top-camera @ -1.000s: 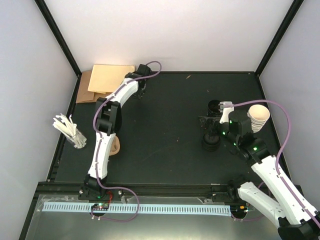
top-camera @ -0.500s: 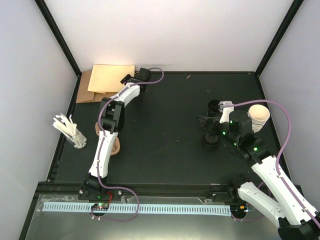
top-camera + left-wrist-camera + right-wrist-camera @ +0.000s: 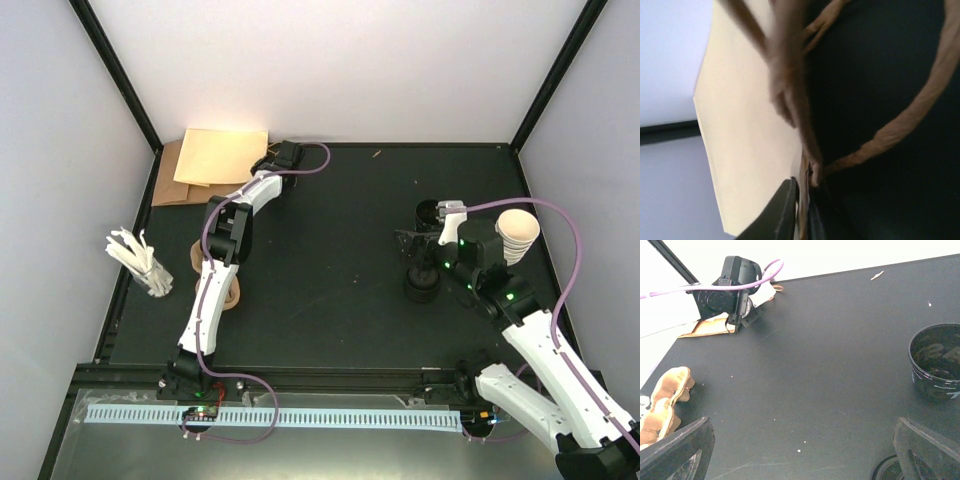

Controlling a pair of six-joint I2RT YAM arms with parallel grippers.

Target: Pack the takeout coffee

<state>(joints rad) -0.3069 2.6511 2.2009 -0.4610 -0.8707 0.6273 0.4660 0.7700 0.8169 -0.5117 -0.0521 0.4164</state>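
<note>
Left wrist view: left gripper [image 3: 802,196] pinches just the paper bag [image 3: 750,125] edge beside its handle [image 3: 900,125]; thin bite could slip or tear.

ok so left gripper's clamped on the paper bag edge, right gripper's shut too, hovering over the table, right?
Not quite. The right gripper is open: the right wrist view shows its fingers spread wide above the table. The left gripper is clamped on the paper bag edge.

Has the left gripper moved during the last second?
Yes. The left gripper has shifted only slightly and is still at the paper bag's right edge.
</note>
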